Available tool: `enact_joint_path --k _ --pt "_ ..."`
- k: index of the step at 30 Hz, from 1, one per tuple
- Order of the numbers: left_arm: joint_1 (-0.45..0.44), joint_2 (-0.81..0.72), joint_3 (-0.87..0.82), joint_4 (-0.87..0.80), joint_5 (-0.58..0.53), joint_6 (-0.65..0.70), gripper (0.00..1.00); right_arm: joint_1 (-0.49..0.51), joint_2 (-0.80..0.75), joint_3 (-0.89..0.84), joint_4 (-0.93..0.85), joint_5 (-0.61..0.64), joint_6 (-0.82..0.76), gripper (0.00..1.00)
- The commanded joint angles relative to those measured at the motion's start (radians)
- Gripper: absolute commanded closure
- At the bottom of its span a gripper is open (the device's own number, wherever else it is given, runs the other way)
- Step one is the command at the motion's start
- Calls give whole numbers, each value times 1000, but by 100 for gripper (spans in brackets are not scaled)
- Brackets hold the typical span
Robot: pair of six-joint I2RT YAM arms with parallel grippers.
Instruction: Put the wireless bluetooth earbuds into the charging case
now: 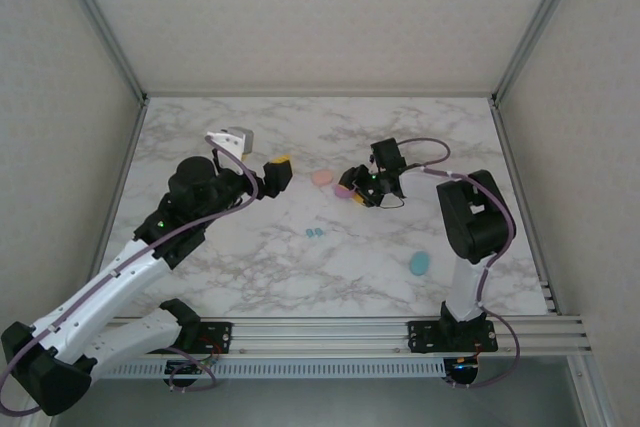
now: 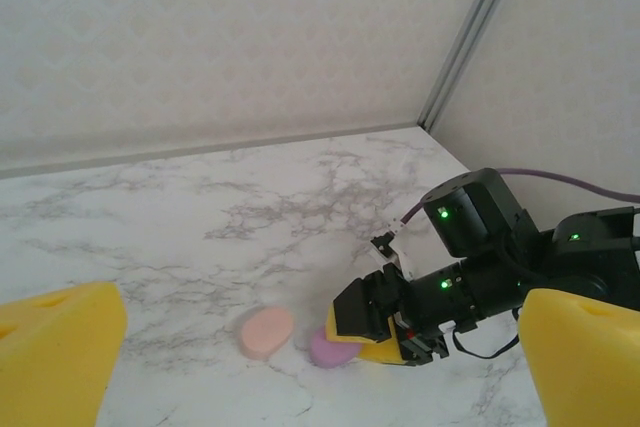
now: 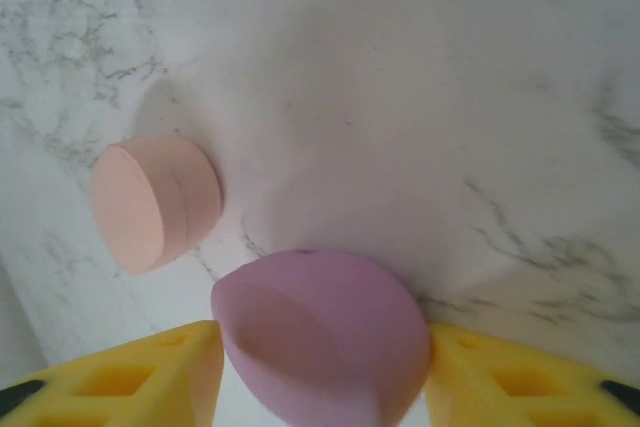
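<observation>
Two tiny teal earbuds [image 1: 314, 232] lie side by side mid-table, away from both grippers. My right gripper [image 3: 325, 377] is low over the purple charging case [image 3: 320, 337], one yellow finger on each side; a sliver of table shows beside the left finger, so it stands open. From the left wrist view the purple case [image 2: 330, 350] pokes out from under the right gripper [image 2: 375, 332]. A peach-pink case [image 2: 266, 331] lies just left of it. My left gripper [image 1: 278, 169] hovers open and empty, left of both cases.
A teal case [image 1: 419, 264] rests on the marble table [image 1: 250, 257] near the right arm's base. Walls and frame posts close in the back and both sides. A rail runs along the near edge.
</observation>
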Motion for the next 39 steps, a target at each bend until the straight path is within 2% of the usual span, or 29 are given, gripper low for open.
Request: enact_joint_path --k 1,6,12,17,21,24,30,33,39 --pt "9 14 45 1 24 7 0 -5 -81 46 -219 128 -91 41" --pt "9 24 52 0 28 5 0 -5 -235 61 -460 323 -140 35" --pt "12 44 41 14 25 -12 0 -9 -566 -86 -729 623 -46 23" --pt "13 81 48 35 46 -20 0 -28 -802 -247 -887 685 80 16" --pt "13 104 59 47 60 -20 0 -29 -929 -379 -855 604 123 16" --pt "13 118 63 55 69 -25 0 -28 -942 -439 -809 524 123 18" --pt "13 136 70 57 87 -34 0 -29 -823 -446 -750 409 35 25" --pt "13 136 70 56 87 -37 0 -29 -752 -435 -756 422 4 31" --pt "13 134 71 50 84 -41 0 -29 -682 -442 -732 450 -19 36"
